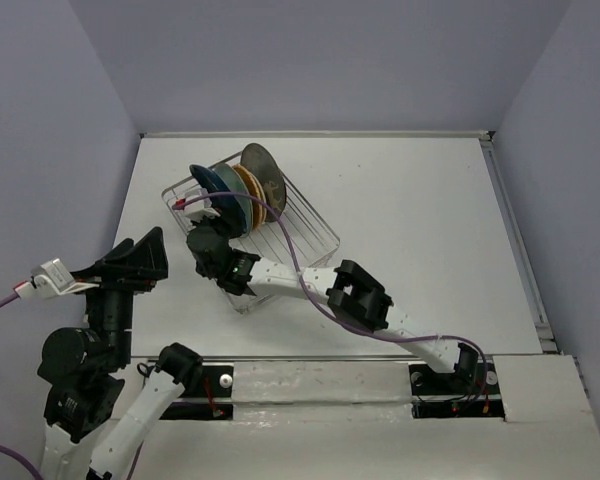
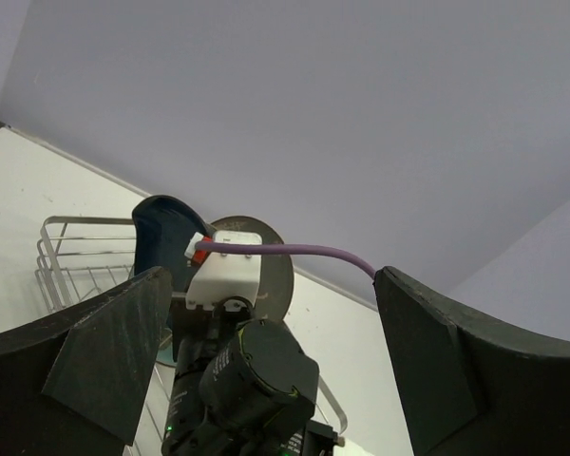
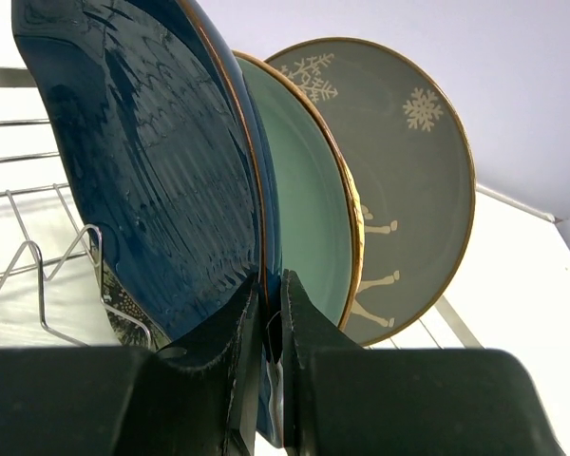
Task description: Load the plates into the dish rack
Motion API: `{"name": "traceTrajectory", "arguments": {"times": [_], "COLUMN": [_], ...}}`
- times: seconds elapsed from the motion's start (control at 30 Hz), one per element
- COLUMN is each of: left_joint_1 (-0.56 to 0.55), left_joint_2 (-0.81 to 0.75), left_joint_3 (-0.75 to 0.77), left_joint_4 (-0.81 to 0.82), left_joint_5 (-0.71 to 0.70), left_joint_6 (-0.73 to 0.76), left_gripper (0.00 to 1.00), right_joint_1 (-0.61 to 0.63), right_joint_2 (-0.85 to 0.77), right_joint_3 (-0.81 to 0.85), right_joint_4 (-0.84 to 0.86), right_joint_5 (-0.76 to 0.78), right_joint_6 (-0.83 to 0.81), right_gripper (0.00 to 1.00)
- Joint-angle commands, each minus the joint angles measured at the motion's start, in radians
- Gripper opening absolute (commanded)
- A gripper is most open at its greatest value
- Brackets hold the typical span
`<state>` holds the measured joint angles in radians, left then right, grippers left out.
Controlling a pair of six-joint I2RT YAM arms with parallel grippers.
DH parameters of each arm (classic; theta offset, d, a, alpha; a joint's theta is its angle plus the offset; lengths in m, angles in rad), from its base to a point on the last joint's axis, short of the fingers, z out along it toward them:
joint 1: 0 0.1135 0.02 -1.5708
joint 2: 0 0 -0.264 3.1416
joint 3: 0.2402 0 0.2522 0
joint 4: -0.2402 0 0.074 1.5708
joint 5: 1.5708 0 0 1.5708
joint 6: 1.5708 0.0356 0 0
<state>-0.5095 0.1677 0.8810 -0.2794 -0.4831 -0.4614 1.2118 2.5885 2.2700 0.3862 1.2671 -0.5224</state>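
Observation:
The dish rack (image 1: 305, 228) stands at the back left of the table. In it stand on edge a grey plate with deer (image 1: 266, 172), an orange plate (image 1: 248, 188), a pale teal plate (image 1: 231, 203) and a dark blue plate (image 1: 208, 180). My right gripper (image 1: 208, 243) is at the rack's near left end. In the right wrist view it (image 3: 273, 309) is shut on the lower rim of the dark blue plate (image 3: 142, 171), next to the teal plate (image 3: 309, 204) and the grey plate (image 3: 413, 180). My left gripper (image 1: 140, 262) is open and empty, left of the rack. The cream plate is not in view, and the black plate shows only in part behind the dark blue plate.
The rack's wire tines (image 3: 38, 271) stand to the left of the blue plate. The right arm's wrist (image 2: 247, 380) and its purple cable (image 2: 304, 252) lie in front of the left gripper (image 2: 275, 370). Grey walls enclose the table.

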Motion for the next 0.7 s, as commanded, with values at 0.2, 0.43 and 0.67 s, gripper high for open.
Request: {"name": "traceTrajectory", "arguments": {"times": [0.2, 0.43, 0.67], "left_joint_1": [-0.003, -0.004, -0.004], "left_joint_2": [0.016, 0.019, 0.023], "left_joint_3": [-0.014, -0.022, -0.022], "left_joint_4": [0.049, 0.048, 0.048], "left_joint_5": [0.003, 0.015, 0.012], "left_joint_6": [0.001, -0.006, 0.0], "left_gripper": [0.99, 0.99, 0.99], "right_joint_1": [0.02, 0.02, 0.02], "right_joint_2": [-0.09, -0.087, -0.07], "right_joint_3": [0.161, 0.072, 0.111], "right_joint_4": [0.204, 0.154, 0.108], "right_joint_5": [-0.037, -0.014, -0.029], "right_joint_6": [-0.125, -0.041, -0.012], "right_gripper": [0.07, 0.07, 0.07]}}
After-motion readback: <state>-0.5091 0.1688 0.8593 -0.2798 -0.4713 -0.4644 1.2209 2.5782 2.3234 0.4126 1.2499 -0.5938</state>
